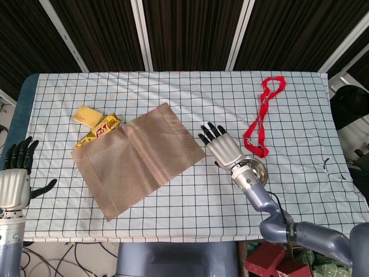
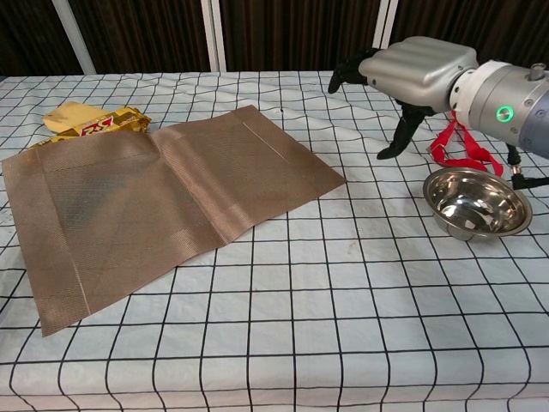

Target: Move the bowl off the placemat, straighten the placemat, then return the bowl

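Head view — right hand (image 1: 223, 151), fingers spread and empty, hovered beside the skewed placemat (image 1: 137, 158); steel bowl (image 1: 252, 172) sat off it on the desk. Risk — wrist clipping the bowl. Left hand (image 1: 14, 184) was open, idle.

I count one brown woven placemat (image 1: 138, 157), one steel bowl (image 2: 477, 202), one red ribbon (image 1: 260, 118), one yellow snack packet, one yellow sponge, two hands.
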Controlling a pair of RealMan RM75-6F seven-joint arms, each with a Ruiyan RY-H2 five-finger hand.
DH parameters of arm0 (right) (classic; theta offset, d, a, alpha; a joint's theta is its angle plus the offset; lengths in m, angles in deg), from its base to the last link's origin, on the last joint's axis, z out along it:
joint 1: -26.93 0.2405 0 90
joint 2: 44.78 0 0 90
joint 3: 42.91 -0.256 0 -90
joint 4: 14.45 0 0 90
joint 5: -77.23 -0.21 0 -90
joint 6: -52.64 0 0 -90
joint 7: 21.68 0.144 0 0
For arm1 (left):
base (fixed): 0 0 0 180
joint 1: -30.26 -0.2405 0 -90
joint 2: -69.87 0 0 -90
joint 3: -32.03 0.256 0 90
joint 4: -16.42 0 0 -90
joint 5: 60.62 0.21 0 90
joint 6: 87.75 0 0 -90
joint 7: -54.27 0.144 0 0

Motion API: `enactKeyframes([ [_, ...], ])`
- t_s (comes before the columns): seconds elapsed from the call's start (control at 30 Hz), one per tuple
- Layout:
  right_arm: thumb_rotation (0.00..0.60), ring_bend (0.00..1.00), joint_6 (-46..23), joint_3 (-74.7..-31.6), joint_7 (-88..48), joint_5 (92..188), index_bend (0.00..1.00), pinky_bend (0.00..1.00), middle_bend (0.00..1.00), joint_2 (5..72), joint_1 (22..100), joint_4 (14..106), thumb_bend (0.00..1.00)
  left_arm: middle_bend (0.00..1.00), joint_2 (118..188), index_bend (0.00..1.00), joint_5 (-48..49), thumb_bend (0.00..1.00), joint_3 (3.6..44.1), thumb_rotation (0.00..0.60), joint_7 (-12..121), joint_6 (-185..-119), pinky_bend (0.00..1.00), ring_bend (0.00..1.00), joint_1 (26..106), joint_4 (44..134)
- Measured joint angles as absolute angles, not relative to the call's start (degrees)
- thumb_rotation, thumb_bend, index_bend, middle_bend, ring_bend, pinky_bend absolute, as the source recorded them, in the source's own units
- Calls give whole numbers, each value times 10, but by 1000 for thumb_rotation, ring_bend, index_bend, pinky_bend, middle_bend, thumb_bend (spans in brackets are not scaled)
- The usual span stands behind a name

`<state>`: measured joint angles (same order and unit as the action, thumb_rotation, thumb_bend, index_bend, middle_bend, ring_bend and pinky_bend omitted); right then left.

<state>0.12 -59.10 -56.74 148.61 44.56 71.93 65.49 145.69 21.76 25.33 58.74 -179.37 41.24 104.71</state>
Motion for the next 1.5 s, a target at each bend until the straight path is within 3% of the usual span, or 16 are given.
enactKeyframes([
  [0.53,600,46,26,-588,-513,1466,223,186,78,553,778,523,24,4,1457,11,209,22,239,600,580,-1784,0,0,410,1045],
  [1.5,600,45,96,-577,-460,1451,225,186,78,633,841,377,3,5,1449,11,205,23,229,600,563,-1771,0,0,405,1056],
])
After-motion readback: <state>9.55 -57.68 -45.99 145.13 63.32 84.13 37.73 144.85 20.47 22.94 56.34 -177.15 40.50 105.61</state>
